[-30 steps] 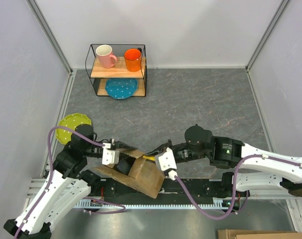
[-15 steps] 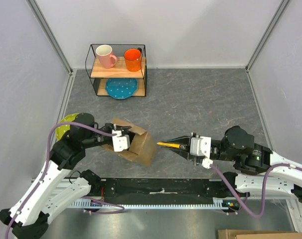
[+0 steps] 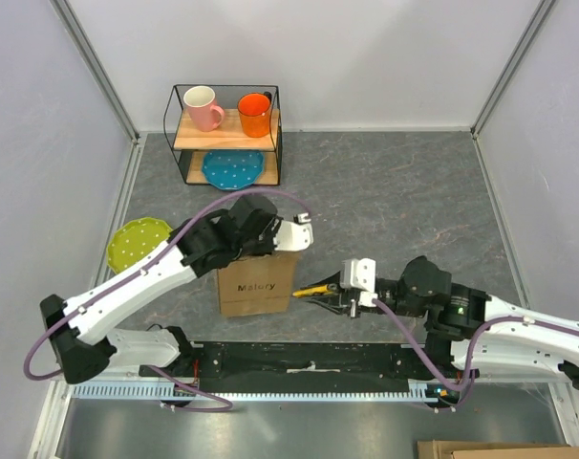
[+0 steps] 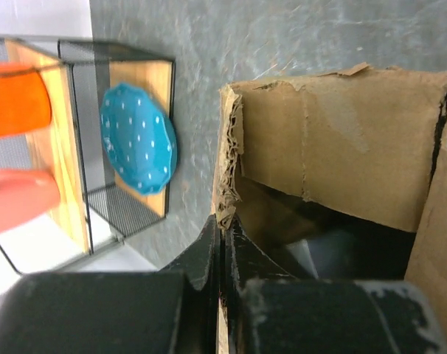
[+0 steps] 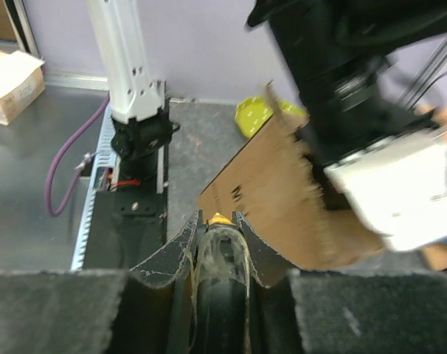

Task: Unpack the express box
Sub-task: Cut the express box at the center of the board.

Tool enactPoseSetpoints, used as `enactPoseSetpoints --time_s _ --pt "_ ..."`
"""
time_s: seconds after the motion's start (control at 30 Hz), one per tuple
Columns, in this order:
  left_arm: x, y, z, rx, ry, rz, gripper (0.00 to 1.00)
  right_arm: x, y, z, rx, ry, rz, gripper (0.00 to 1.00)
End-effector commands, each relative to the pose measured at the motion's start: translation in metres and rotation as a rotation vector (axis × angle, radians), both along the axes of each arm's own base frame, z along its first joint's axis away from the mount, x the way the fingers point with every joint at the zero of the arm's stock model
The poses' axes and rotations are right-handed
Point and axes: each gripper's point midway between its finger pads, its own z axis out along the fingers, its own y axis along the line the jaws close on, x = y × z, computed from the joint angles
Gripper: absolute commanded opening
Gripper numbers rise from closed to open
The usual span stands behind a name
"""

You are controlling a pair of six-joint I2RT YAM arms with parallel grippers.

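Two tools are busy: my left tool [image 4: 222, 234] is pinched shut on the torn top edge of the box [image 3: 256, 284], which is held up off the tabletop [image 3: 395, 201]; my right tool [image 5: 217, 223] grips a yellow cutter [image 3: 315, 284] just beside it.

Top view: high over the near edge, looking down, whole bench [image 3: 395, 191] in frame. Left wrist: close over the box [image 4: 334, 125] rim, rack [image 4: 142, 77] beyond. Right wrist: low, close, facing the box side. All share the box.
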Motion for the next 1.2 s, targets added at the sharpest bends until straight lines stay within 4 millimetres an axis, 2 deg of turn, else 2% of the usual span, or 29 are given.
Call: enactPoseSetpoints --time_s 0.0,0.03,0.1,0.13,0.17,0.2,0.23,0.27,0.3,0.33,0.37,0.47,0.5,0.53,0.57,0.6,0.63,0.73,0.8,1.0,1.03,1.17 --pt "0.017 0.020 0.041 -0.114 -0.056 0.335 0.02 -0.007 0.009 -0.013 0.060 0.169 0.020 0.00" --pt "0.017 0.019 0.043 -0.132 -0.051 0.350 0.02 -0.006 0.011 -0.027 0.041 0.202 0.011 0.00" --pt "0.018 0.017 0.050 -0.194 -0.048 0.392 0.02 -0.003 0.014 -0.040 0.045 0.273 -0.013 0.00" --pt "0.019 0.017 0.053 -0.214 -0.054 0.408 0.02 -0.002 0.015 -0.056 0.025 0.319 -0.031 0.00" --pt "0.020 0.017 0.056 -0.238 -0.060 0.423 0.02 0.005 0.016 -0.066 0.021 0.344 -0.073 0.00" --pt "0.021 0.019 0.060 -0.277 -0.055 0.453 0.02 0.016 0.016 -0.067 0.054 0.360 -0.137 0.00" --pt "0.021 0.020 0.061 -0.298 -0.048 0.471 0.02 0.025 0.014 -0.087 0.040 0.381 -0.195 0.00" --pt "0.020 0.021 0.063 -0.317 -0.037 0.484 0.02 0.032 0.014 -0.096 0.054 0.419 -0.242 0.00" --pt "0.020 0.025 0.063 -0.353 -0.017 0.523 0.02 0.048 0.011 -0.093 0.125 0.428 -0.328 0.00" --pt "0.018 0.024 0.062 -0.379 0.010 0.529 0.02 0.055 0.010 -0.117 0.098 0.443 -0.383 0.00" --pt "0.017 0.025 0.061 -0.397 0.031 0.541 0.01 0.063 0.008 -0.122 0.113 0.465 -0.431 0.00" --pt "0.008 0.027 0.051 -0.444 0.137 0.577 0.02 0.083 0.013 -0.128 0.139 0.472 -0.521 0.00" --pt "0.007 0.029 0.045 -0.463 0.168 0.606 0.02 0.088 0.020 -0.118 0.159 0.477 -0.523 0.00" --pt "0.002 0.027 0.042 -0.476 0.209 0.600 0.02 0.091 0.029 -0.126 0.129 0.492 -0.527 0.00" --pt "-0.001 0.026 0.039 -0.496 0.237 0.614 0.02 0.097 0.032 -0.126 0.126 0.501 -0.536 0.00" --pt "-0.002 0.029 0.033 -0.500 0.262 0.628 0.04 0.102 0.039 -0.119 0.137 0.529 -0.540 0.00" --pt "-0.008 0.026 0.032 -0.515 0.301 0.609 0.08 0.106 0.044 -0.130 0.105 0.545 -0.555 0.00" --pt "-0.015 0.023 0.026 -0.529 0.353 0.599 0.15 0.118 0.049 -0.137 0.107 0.613 -0.576 0.00" --pt "-0.022 0.017 0.027 -0.546 0.396 0.564 0.17 0.123 0.050 -0.141 0.120 0.656 -0.588 0.00" --pt "-0.049 -0.009 0.039 -0.612 0.556 0.429 0.32 0.135 0.044 -0.157 0.101 0.723 -0.645 0.00" --pt "-0.053 -0.011 0.041 -0.618 0.571 0.411 0.39 0.137 0.042 -0.158 0.103 0.729 -0.652 0.00" --pt "-0.064 -0.015 0.042 -0.633 0.633 0.377 0.53 0.142 0.037 -0.159 0.106 0.735 -0.667 0.00"
